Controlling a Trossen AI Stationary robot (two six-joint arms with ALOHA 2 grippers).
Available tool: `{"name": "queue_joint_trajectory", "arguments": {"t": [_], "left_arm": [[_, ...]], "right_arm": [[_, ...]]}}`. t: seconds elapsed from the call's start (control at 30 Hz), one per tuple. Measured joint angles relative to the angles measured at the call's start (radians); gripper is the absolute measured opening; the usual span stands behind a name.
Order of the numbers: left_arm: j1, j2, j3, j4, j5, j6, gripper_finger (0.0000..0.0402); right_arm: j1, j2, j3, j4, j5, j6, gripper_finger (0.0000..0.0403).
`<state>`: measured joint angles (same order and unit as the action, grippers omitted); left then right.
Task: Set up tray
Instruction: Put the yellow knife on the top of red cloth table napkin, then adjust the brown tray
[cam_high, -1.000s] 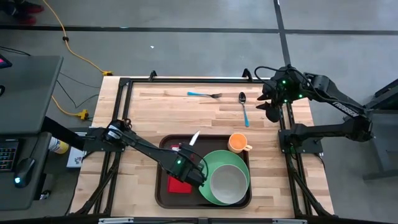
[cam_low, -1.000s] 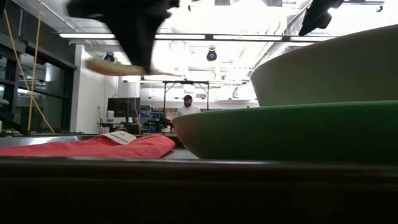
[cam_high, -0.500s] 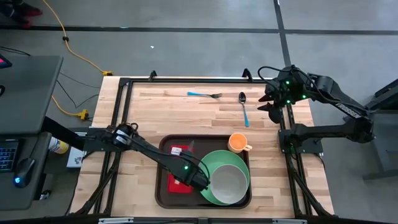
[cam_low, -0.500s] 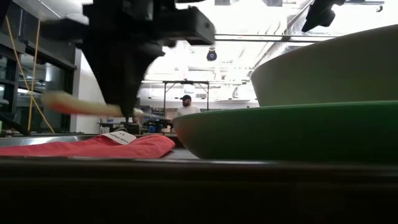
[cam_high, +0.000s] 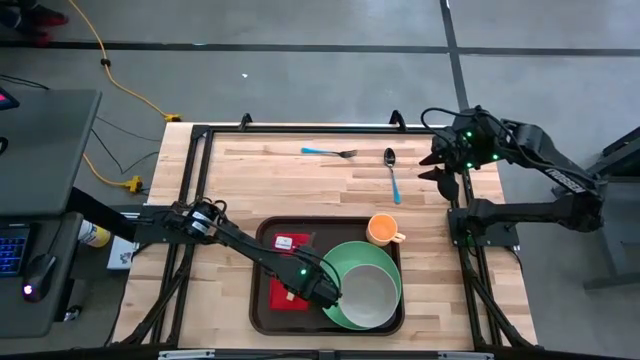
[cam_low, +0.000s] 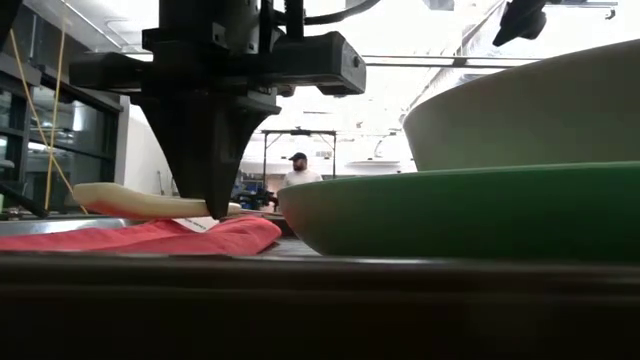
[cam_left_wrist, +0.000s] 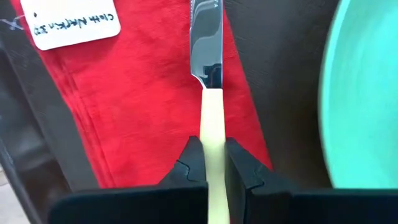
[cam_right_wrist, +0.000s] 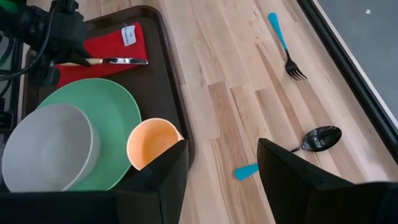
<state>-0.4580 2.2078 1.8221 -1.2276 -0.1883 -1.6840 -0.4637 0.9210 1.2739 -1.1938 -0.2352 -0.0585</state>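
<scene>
Brown tray (cam_high: 262, 310): one plate (cam_high: 340, 258), one bowl (cam_high: 367, 297).

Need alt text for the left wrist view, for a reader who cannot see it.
The left tool grips a cream-handled knife by its handle over a red cloth napkin with a white tag, lying in the dark brown tray. A green plate shows at one edge.

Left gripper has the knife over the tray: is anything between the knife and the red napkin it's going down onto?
Nothing visible. The left gripper holds the knife by its cream handle directly over the red napkin in the tray. The green plate sits off to one side, and the napkin's white tag lies clear of the blade.
</scene>
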Motion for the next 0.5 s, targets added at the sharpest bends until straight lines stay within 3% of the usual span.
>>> {"name": "queue_joint_trajectory", "arguments": {"t": [0.1, 0.33, 0.5], "left_arm": [[0.000, 0.000, 0.000, 0.006, 0.000, 0.000, 0.0049], [0.000, 0.000, 0.000, 0.022, -0.002, 0.003, 0.0169], [0.000, 0.000, 0.000, 0.030, -0.005, 0.004, 0.0206]], "right_arm": [[0.000, -0.006, 0.000, 0.000, 0.000, 0.001, 0.0169], [0.000, -0.014, 0.000, 0.000, 0.000, -0.001, 0.0169], [0.000, -0.014, 0.000, -0.001, 0.000, -0.001, 0.0169]]}}
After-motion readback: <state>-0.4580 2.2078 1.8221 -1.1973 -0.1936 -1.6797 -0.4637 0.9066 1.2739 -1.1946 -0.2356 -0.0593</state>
